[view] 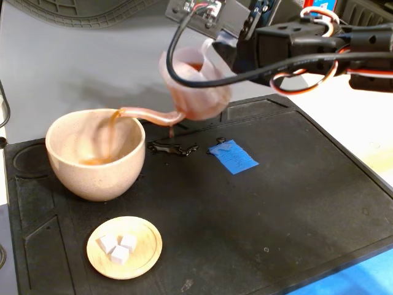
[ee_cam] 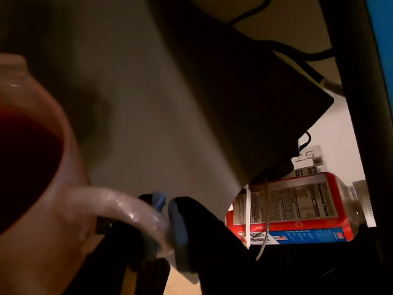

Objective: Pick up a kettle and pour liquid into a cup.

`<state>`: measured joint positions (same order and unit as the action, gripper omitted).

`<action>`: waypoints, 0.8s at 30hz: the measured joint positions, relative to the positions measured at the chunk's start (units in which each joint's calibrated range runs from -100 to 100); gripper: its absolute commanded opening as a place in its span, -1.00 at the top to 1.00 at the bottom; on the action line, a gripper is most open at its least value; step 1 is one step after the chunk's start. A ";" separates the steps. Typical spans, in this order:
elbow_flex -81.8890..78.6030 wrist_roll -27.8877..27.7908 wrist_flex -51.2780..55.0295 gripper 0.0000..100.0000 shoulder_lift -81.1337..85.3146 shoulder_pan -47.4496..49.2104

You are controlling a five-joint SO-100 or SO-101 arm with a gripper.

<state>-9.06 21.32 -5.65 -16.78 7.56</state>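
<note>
The translucent pink kettle (view: 198, 86) hangs tilted to the left above the black mat, its long spout reaching over the cup's rim. Reddish-brown liquid (view: 108, 132) streams from the spout tip into the beige speckled cup (view: 95, 155), where a little pools at the bottom. My gripper (view: 218, 52) is shut on the kettle's white loop handle from the upper right. In the wrist view the kettle (ee_cam: 37, 203) fills the left, dark liquid (ee_cam: 24, 153) inside it, and my gripper (ee_cam: 156, 236) clamps the handle (ee_cam: 116, 206).
A black mat (view: 276, 203) covers the table. A dark spill puddle (view: 174, 148) and a piece of blue tape (view: 233, 156) lie under the kettle. A small wooden dish with white cubes (view: 124, 247) sits in front of the cup. The wrist view shows a red-labelled bottle (ee_cam: 295, 209).
</note>
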 measured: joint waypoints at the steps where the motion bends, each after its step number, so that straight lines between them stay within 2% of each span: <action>1: 0.00 -0.58 0.00 0.99 0.00 0.00; 5: 0.58 -4.03 0.00 0.99 0.09 -0.08; 23: 0.58 -4.03 0.00 0.99 0.09 0.00; 24: 0.58 -1.89 0.00 0.99 0.09 0.00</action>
<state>-8.47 19.43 -5.65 -16.70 7.56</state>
